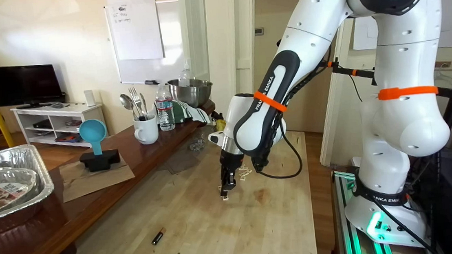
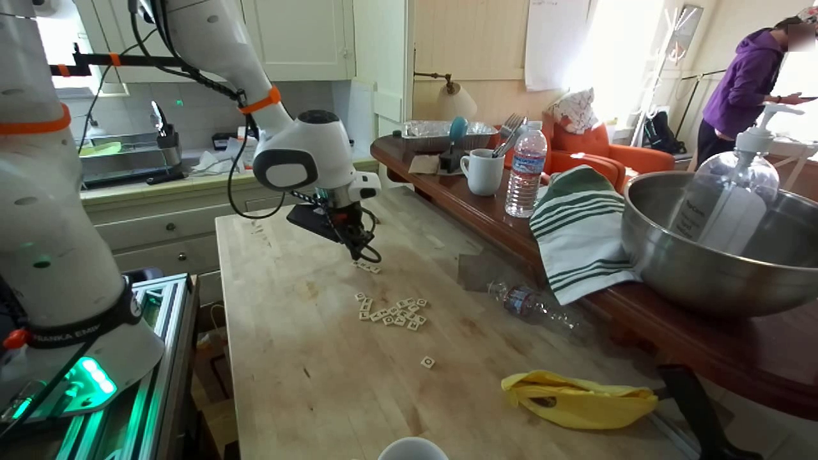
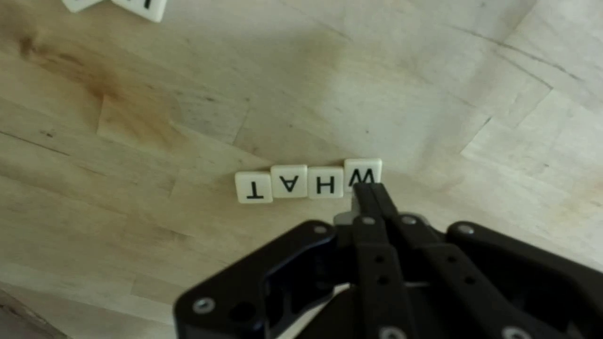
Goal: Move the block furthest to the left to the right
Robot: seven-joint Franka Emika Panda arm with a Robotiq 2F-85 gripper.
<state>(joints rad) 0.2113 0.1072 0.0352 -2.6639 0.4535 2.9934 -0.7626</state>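
A row of cream letter tiles lies on the wooden table. In the wrist view the letters stand upside down, from left to right: T tile, A tile, H tile and W tile. The row also shows small in an exterior view. My gripper is shut, its fingertips pressed together with nothing between them. The tips overlap the lower part of the W tile in the wrist view; I cannot tell whether they touch it. The gripper also shows in both exterior views, just over the row.
A cluster of loose tiles and a single tile lie on the table. A battery, a lying plastic bottle, a yellow pouch and a white cup are around it. A raised wooden counter runs alongside.
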